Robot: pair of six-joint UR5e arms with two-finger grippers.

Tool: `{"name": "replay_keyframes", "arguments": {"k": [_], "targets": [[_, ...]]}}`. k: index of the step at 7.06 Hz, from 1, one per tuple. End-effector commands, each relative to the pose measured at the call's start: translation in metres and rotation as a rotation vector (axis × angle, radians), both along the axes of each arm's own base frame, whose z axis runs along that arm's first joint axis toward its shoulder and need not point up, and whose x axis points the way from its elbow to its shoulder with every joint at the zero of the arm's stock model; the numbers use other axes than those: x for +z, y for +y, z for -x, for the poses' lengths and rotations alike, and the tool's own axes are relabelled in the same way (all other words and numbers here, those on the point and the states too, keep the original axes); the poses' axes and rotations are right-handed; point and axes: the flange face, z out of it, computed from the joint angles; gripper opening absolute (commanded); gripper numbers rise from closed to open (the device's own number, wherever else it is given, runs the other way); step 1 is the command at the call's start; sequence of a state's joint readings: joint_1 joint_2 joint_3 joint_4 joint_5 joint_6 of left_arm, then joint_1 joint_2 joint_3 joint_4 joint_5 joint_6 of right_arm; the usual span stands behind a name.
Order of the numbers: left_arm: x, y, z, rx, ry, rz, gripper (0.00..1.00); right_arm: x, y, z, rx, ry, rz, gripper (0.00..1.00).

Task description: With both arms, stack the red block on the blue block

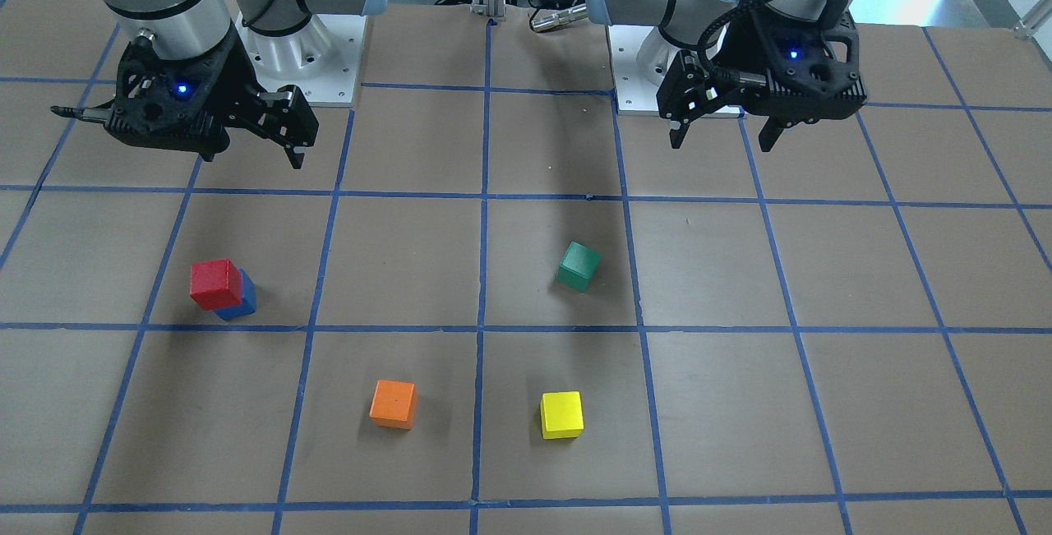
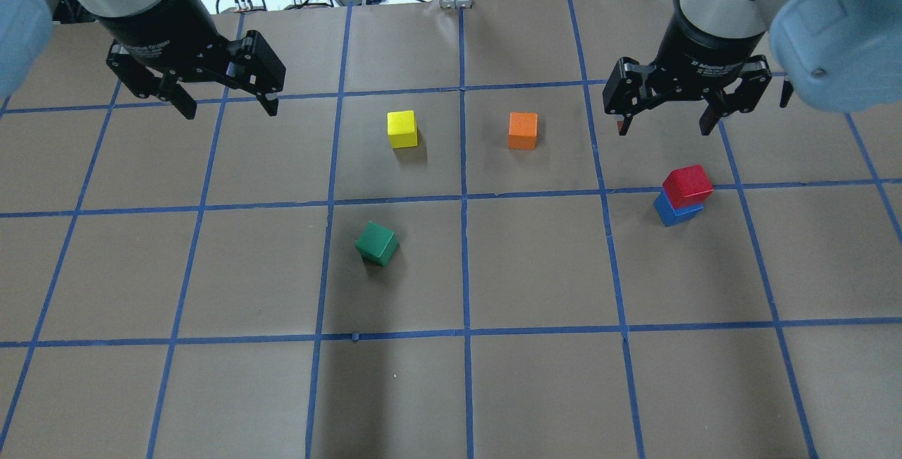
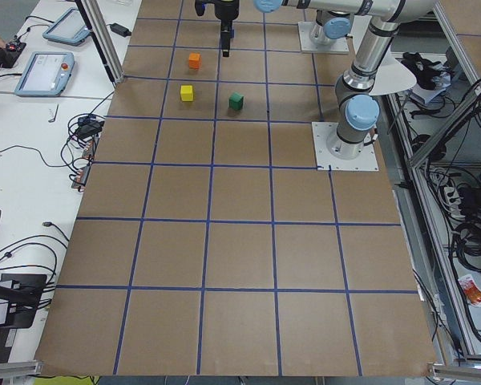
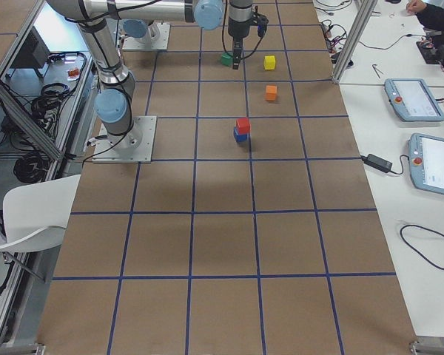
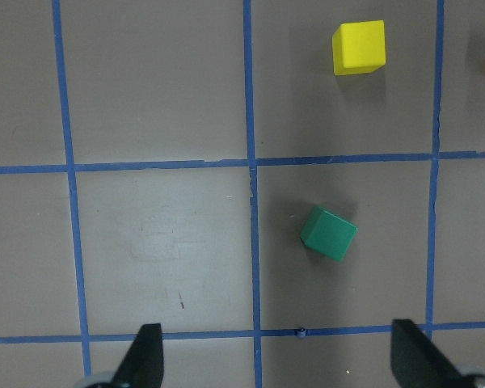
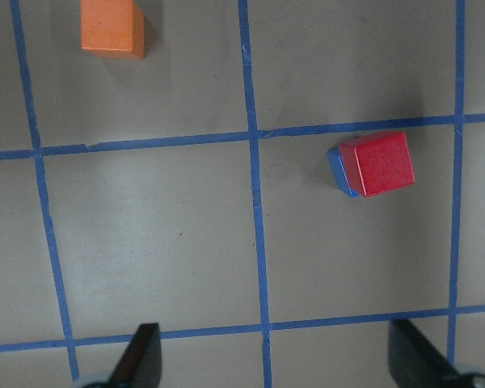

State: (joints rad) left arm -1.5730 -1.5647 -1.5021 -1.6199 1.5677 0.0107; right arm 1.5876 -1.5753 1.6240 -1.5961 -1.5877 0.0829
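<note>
The red block sits on top of the blue block, slightly offset, on the robot's right side of the table. The stack also shows in the overhead view, red over blue, and in the right wrist view, red over blue. My right gripper is open and empty, raised above the table, a little beyond the stack and apart from it. My left gripper is open and empty, raised over the far left of the table.
A green cube lies turned near the table's middle left. A yellow cube and an orange cube stand on the far side. Blue tape lines grid the brown table.
</note>
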Motion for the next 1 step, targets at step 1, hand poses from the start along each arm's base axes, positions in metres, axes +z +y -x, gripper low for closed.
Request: {"name": "replay_keyframes", "arguments": {"k": [1], "targets": [[0.0001, 0.0001, 0.0004, -0.001, 0.000, 0.000, 1.00, 0.0005, -0.0006, -0.0002, 0.000, -0.002, 0.006, 1.00]]}}
